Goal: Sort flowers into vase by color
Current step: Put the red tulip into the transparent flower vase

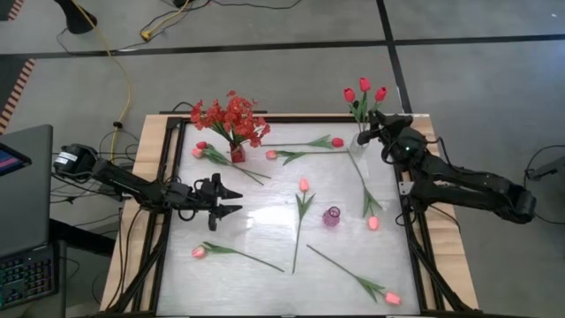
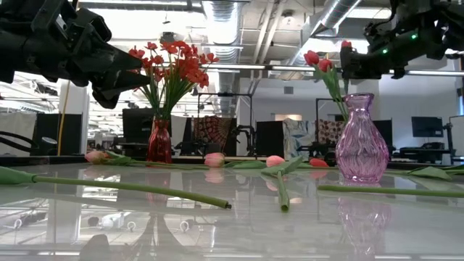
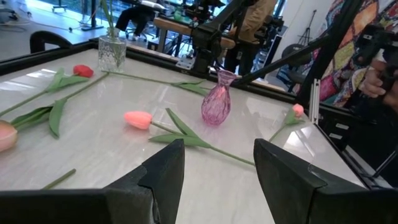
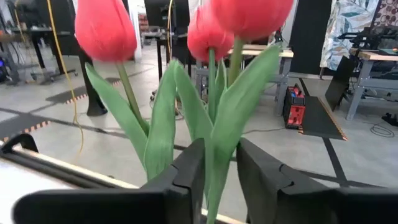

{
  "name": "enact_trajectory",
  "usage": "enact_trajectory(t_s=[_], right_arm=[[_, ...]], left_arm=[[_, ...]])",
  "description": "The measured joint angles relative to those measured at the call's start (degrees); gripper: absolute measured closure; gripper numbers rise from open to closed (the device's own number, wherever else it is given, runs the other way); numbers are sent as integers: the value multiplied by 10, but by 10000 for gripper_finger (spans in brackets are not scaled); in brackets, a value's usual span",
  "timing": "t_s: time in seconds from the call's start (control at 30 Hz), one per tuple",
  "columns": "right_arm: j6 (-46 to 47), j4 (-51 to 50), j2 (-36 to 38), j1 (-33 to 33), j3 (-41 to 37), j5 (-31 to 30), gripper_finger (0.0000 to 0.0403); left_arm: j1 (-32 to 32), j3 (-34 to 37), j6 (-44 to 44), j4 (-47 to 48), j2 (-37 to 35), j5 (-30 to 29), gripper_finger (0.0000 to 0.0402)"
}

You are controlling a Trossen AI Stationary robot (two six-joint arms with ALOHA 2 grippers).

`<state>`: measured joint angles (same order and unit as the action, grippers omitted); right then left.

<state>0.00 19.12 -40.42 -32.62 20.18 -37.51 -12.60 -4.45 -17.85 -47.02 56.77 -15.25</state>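
Three red tulips (image 1: 364, 88) stand with their stems in a clear glass vase (image 1: 362, 141) at the far right of the table. My right gripper (image 4: 221, 146) is level with their stems above the vase, its fingers a little apart on either side of one stem (image 4: 216, 186). Bushy red sprays (image 1: 231, 115) stand in a red vase (image 1: 237, 153) at the far left. A pink glass vase (image 1: 331, 216) stands with no flowers in it. Several pink tulips, such as one at the middle (image 1: 304, 185), lie flat on the table. My left gripper (image 1: 237, 199) hovers open at the table's left, holding nothing. My right gripper comes level at the red tulip's stem (image 4: 216, 186), between its leaves and below the blossoms. A gap shows between the stem and one finger (image 4: 261, 174). Whether the other finger (image 4: 189, 171) touches the stem or a leaf I cannot tell.
Loose tulips lie near the front left (image 1: 199, 252), the front right (image 1: 392, 299) and the right (image 1: 373, 223). Two more lie at the far middle (image 1: 337, 141), and others beside the red vase (image 1: 199, 152). A wooden frame (image 1: 163, 150) rims the table. A laptop (image 1: 22, 203) stands off its left side.
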Motion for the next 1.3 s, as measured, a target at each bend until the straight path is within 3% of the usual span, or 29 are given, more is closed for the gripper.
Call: enact_trajectory(t_s=[0.17, 0.37, 0.6, 0.8, 1.03, 1.13, 1.3], right_arm=[[17, -60, 0, 0, 8, -1, 234], [78, -310, 0, 0, 94, 4, 178], [174, -529, 0, 0, 179, 145, 159], [214, -579, 0, 17, 187, 284, 159], [258, -595, -1, 101, 187, 314, 159], [280, -595, -1, 144, 187, 315, 159], [309, -594, -1, 211, 188, 312, 159]], left_arm=[[0, 0, 0, 1, 0, 8, 221], [0, 0, 1, 4, 0, 11, 221], [0, 0, 7, 12, 0, 11, 221], [0, 0, 7, 15, 0, 11, 221], [0, 0, -14, 40, 0, 7, 221], [0, -27, -46, 115, 0, -2, 221], [-9, -143, -52, 342, 0, 11, 221]])
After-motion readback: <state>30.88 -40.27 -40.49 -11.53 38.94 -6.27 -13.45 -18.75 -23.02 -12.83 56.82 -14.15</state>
